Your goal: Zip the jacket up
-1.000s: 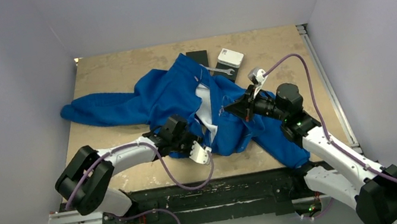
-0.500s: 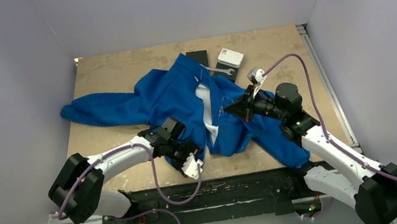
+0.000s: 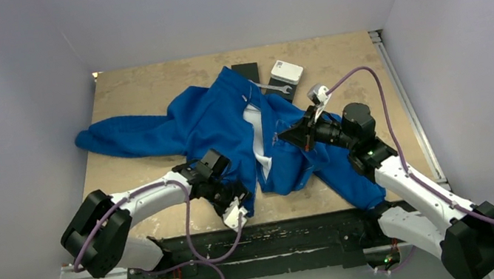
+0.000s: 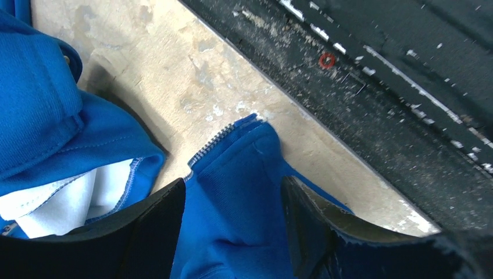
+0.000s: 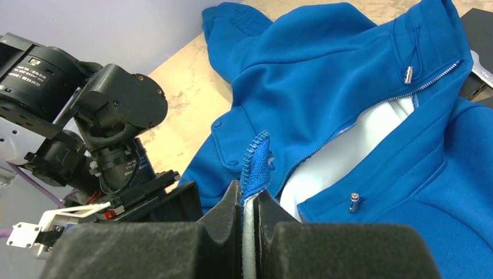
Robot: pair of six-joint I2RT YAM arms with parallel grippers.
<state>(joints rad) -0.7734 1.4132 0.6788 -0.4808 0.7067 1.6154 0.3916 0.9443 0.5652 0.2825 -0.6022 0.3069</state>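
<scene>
Tabletop [image 3: 139, 89] from above: a royal-blue soft fabric jacket [image 3: 211, 119] sprawls across it, with a white box [image 3: 287, 71], black pad [image 3: 245, 72] and silver wrench [image 3: 273, 88] just beyond its collar. Left wrist: the left gripper [image 4: 232, 192] stands released, jaws apart around the zipper-toothed hem corner near a black rail [image 4: 378, 75]. Right wrist: the right gripper [image 5: 250, 200] is clenched on the jacket's zipper edge.

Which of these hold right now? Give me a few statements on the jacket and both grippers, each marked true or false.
1. The jacket is zipped all the way up. False: its front lies open, with the white lining showing.
2. The right gripper is shut on the jacket's zipper edge. True.
3. The left gripper is shut with nothing between its fingers. False: its jaws stand apart, with the jacket's bottom corner between them.
4. A wrench lies by a white box at the far side of the jacket. True.
</scene>
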